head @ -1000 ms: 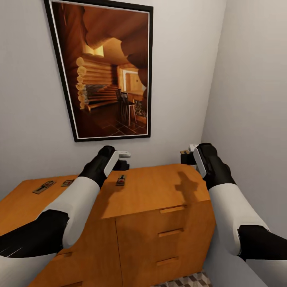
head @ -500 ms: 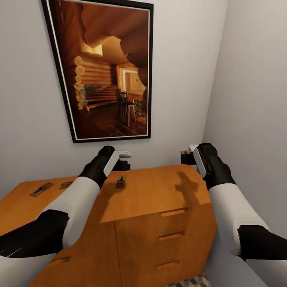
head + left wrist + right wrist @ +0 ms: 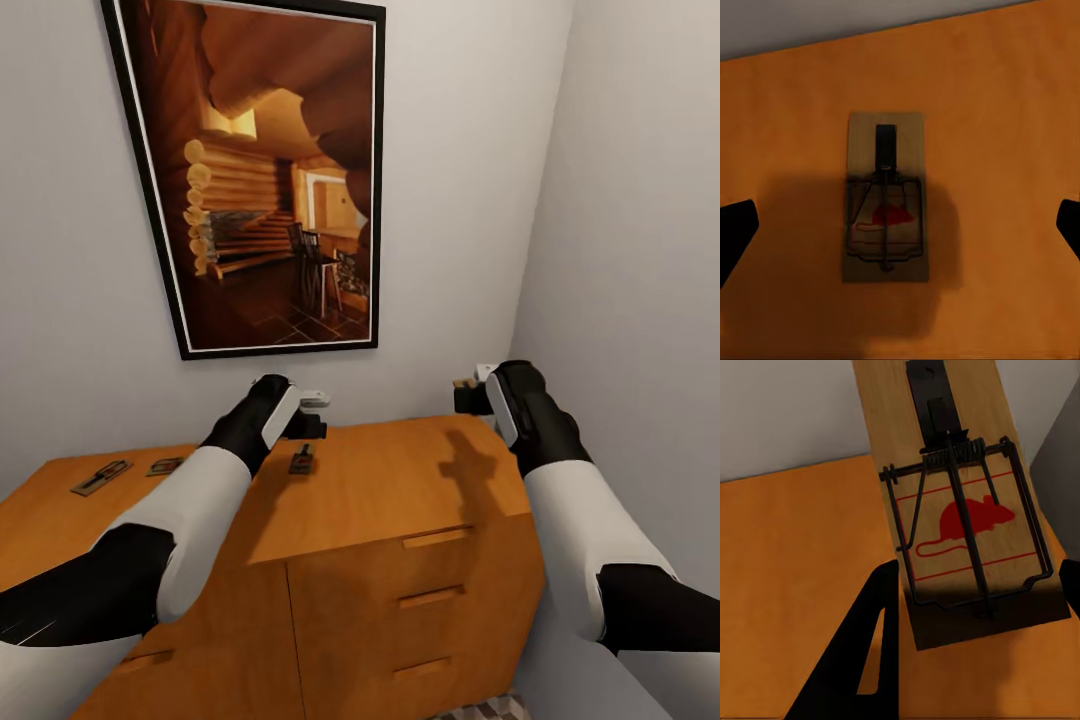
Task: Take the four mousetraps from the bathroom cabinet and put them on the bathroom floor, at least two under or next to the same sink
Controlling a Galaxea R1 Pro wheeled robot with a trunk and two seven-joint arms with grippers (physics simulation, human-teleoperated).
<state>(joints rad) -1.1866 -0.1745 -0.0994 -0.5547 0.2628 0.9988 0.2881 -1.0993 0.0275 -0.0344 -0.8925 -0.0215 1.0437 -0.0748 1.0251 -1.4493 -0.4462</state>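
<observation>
A framed picture (image 3: 265, 180) hangs on the wall above the cabinet (image 3: 380, 500). The left gripper (image 3: 308, 415) hangs wide open over a mousetrap (image 3: 886, 199) lying flat on the cabinet top, fingers well clear of it. The right gripper (image 3: 468, 392) is clamped on a second trap (image 3: 960, 502), held above the top. Two more traps (image 3: 100, 477) (image 3: 165, 466) lie far left

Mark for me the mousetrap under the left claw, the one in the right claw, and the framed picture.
mousetrap under the left claw (image 3: 886, 199): left wrist view, on its wire frame.
mousetrap in the right claw (image 3: 964, 521): right wrist view, on the red mouse mark.
framed picture (image 3: 270, 180): head view, canvas middle.
</observation>
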